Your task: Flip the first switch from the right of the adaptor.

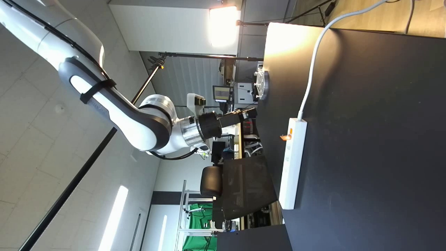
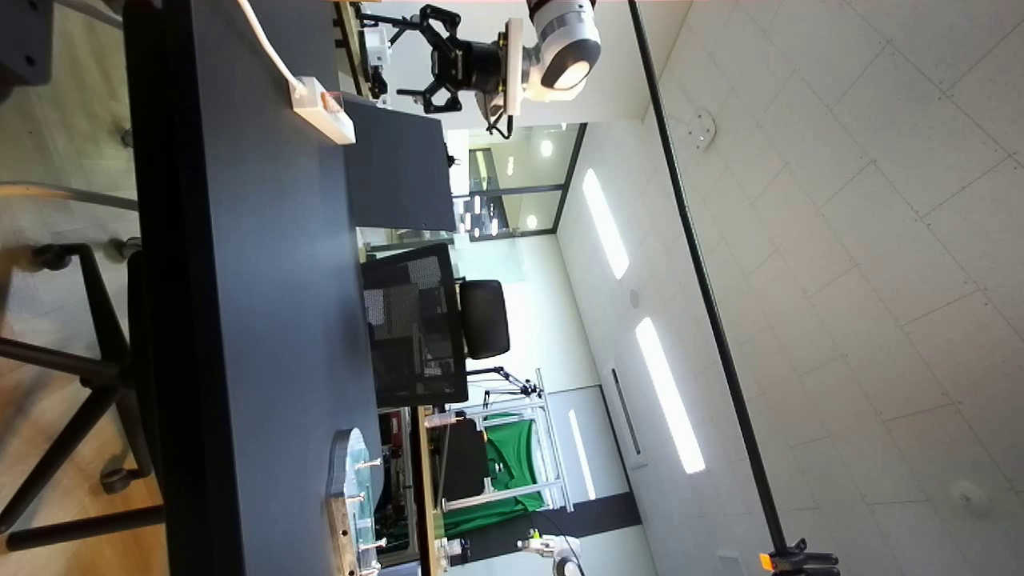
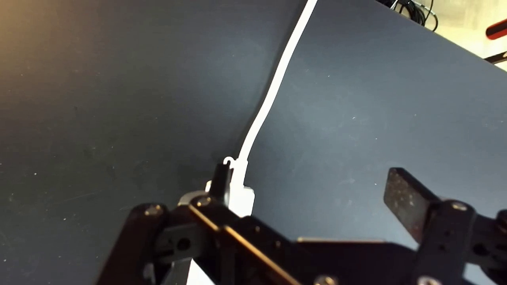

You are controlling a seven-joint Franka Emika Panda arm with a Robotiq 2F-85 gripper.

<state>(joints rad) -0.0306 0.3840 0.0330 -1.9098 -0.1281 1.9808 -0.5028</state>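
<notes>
Approach, we judge: fingers [image 3: 407, 200] apart above the tabletop [image 1: 376, 139], near the adaptor [image 1: 293, 164]; next we should lower onto its rightmost switch, indistinct here.

In an exterior view, turned on its side, you look out across the adaptor [image 1: 292, 164] from nearby; in an exterior view tipped the opposite way, the adaptor [image 2: 322, 118] sits farther off, seen from barely above the level of the table [image 2: 280, 280]. The wrist view peers down at the adaptor from close overhead, and all three views share it, its cord [image 3: 273, 91] and the table around it.
</notes>
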